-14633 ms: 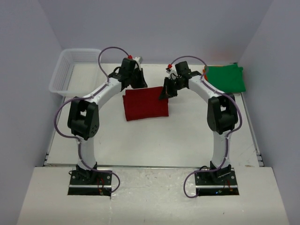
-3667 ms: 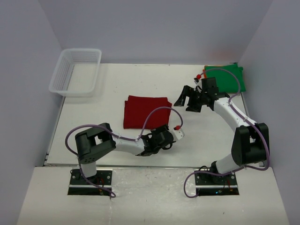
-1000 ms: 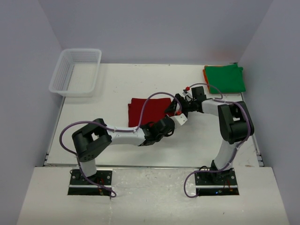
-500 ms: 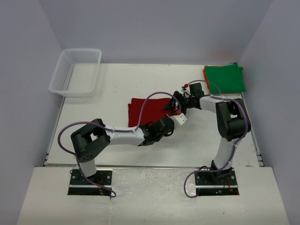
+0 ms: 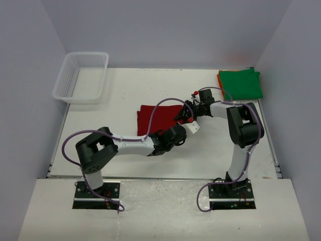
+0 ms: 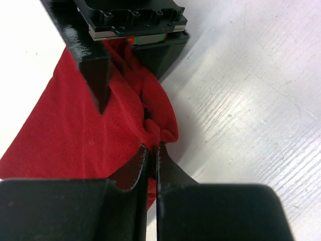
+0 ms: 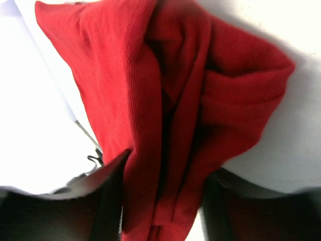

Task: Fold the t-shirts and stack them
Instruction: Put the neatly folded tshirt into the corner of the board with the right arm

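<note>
The dark red t-shirt (image 5: 154, 117) lies folded mid-table, its right edge bunched up. My left gripper (image 5: 176, 125) is shut on a fold at that edge's near corner; the left wrist view shows the jaws (image 6: 150, 148) pinching the red cloth (image 6: 65, 125). My right gripper (image 5: 182, 114) is closing on the same edge from the far right; in the right wrist view the red cloth (image 7: 175, 90) fills the gap between its fingers (image 7: 113, 201). The right gripper's body also shows in the left wrist view (image 6: 130, 20). The green t-shirt (image 5: 241, 84) lies folded on the orange one (image 5: 219, 78) at the back right.
A white mesh basket (image 5: 80, 75) stands at the back left corner. Grey walls close in the table on three sides. The left arm's purple cable loops over the shirt and table middle.
The right gripper has slid left onto the red shirt's right edge and is closing on it, its arm folding in. The left gripper has come to the shirt's near right corner.
</note>
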Robot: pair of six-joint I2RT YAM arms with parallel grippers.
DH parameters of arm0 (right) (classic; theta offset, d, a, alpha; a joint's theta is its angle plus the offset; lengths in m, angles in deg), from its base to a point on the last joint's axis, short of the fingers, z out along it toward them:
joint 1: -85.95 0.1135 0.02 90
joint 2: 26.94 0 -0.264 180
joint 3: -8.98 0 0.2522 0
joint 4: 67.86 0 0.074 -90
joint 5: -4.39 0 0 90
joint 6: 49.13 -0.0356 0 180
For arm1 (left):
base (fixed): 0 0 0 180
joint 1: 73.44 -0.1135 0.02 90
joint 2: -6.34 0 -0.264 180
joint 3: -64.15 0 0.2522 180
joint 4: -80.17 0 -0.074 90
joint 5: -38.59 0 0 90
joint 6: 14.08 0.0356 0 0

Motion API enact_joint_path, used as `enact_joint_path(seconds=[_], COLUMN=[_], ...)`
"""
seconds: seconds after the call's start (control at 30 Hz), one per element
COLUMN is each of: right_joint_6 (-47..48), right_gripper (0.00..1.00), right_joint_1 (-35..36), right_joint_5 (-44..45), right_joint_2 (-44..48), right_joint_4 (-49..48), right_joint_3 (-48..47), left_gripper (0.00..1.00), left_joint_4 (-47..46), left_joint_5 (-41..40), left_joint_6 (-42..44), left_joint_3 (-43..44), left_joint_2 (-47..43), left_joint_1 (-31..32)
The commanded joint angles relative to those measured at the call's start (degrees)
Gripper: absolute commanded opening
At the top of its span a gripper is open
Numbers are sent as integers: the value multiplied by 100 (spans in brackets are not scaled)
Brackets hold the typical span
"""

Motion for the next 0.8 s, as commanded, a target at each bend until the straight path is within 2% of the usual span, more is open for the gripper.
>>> enact_joint_path(seconds=[0.0,0.1,0.13,0.27,0.3,0.33,0.37,0.47,0.5,0.57,0.6,0.63,0.7,0.73,0.77], right_joint_6=[-78,-78,-61,-52,-60,-43,-34,18,45,106,124,159,177,229,247], right_gripper=[50,40,33,21,16,3,0,0,0,0,0,0,0,0,0], right_joint_1=[37,37,46,37,37,37,37,46,46,46,46,46,46,46,46], right_joint_5=[69,148,183,271,245,236,210,192,175,183,201,201,210,210,210], right_joint_2=[-79,-114,-131,-193,-228,-245,-254,-272,-272,-281,-272,-255,-228,-228,-228], right_joint_4=[25,60,87,122,113,104,96,60,60,122,131,139,166,218,245], right_joint_3=[-257,-318,-345,-415,-424,-441,-442,-433,-442,-477,-477,-485,-486,-529,-556], left_gripper=[0,0,0,0,0,0,0,3,8,32,44,63,76,89,95], left_joint_4=[-90,-90,-99,-90,-99,-108,-99,-73,-81,-82,-73,-29,15,59,103], left_joint_5=[69,60,60,52,52,52,60,69,69,17,8,-79,-159,-133,-133], left_joint_6=[-26,-44,-52,-44,-52,-44,-35,-70,-87,-184,-228,-324,-500,-622,-693], left_joint_3=[-8,-17,-25,-43,-52,-60,-61,-43,-60,-78,-87,-96,-148,-175,-201], left_joint_2=[-235,-235,-235,-235,-235,-235,-217,-199,-208,-269,-296,-374,-489,-637,-735], left_joint_1=[-53,-53,-53,-53,-53,-53,-53,-53,-53,-62,-53,-45,-44,-44,-36])
